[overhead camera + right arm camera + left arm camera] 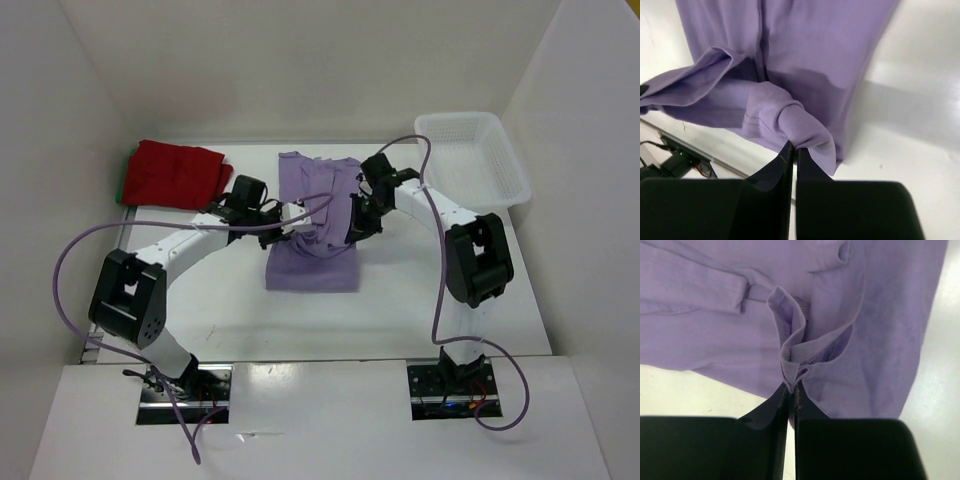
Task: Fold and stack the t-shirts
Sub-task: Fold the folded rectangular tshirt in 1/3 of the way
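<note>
Left end effector is clamped on a pinched fold of the lavender t-shirt. Left wrist view shows hem stitching just above the tips. Right end effector is also closed, gripping a rolled edge of the same shirt.

Top view: lavender shirt sits centre frame on the worktop. Both arms meet over its middle, the left arm coming in from frame left and the right arm from frame right. Cloth between the two grips is raised and bunched. Its lower part lies flat toward frame bottom, and its upper part is spread toward the back wall.

Dark red t-shirt lies as a flat rectangle at upper left of frame, well apart from the lavender one. A sliver of the green t-shirt shows at its left edge. White basket sits at upper right.
</note>
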Robot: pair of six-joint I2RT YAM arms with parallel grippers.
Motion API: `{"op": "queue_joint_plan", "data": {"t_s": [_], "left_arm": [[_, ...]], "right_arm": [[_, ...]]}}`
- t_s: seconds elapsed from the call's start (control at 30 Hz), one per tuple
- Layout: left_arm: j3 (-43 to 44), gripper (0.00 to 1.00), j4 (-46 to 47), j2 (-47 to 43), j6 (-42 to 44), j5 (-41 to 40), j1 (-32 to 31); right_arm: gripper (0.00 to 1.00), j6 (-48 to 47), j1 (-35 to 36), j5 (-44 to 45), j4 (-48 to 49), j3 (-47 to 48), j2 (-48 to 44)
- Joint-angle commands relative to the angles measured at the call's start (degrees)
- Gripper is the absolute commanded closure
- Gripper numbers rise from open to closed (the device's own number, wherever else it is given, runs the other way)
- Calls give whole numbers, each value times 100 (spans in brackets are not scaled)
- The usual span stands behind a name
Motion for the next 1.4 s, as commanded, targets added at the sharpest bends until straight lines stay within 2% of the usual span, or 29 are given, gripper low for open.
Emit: {"op": "queue_joint_plan", "data": {"t_s": [0.0,0.2,0.43,0.6,0.67,0.73,0.83,0.87,0.9,1.0,1.1,1.23,1.33,1.37], "left_arm": [[274,95,488,227,-199,93,147],[458,94,927,579,-331,-12,253],[529,85,1120,1053,-270,-12,253],[739,82,1305,1396,-191,-12,253],[792,82,1305,1475,-191,-74,253],[793,79,1305,1536,-191,-74,305],[793,70,1305,1537,-191,-205,358],[793,59,1383,1537,-269,-266,358],[793,56,1471,1537,-331,-432,358],[740,47,1753,1537,-480,-898,420],[942,42,1806,1537,-542,-1067,472],[1196,38,1421,1467,-595,-1128,534],[1197,38,1288,1300,-648,-1425,586],[1197,38,1209,1195,-648,-1488,587]], "right_arm": [[100,-337,-116,-229,-108,682,368],[100,-442,-362,-334,-170,1097,835],[98,-548,-485,-493,-223,1150,1222],[80,-434,-679,-545,-21,1150,1283],[69,-434,-679,-546,-20,1203,1345],[64,-434,-679,-546,-20,1360,1503],[59,-487,-784,-546,-20,1518,1565],[59,-487,-784,-546,-20,1519,1565],[57,-487,-836,-415,41,1650,1565],[57,-487,-898,-64,41,1800,1364],[57,-487,-898,289,93,1800,925],[57,-487,-750,342,199,1266,169],[69,-548,-285,404,199,686,-254],[79,-548,-118,404,147,432,-306]]}}
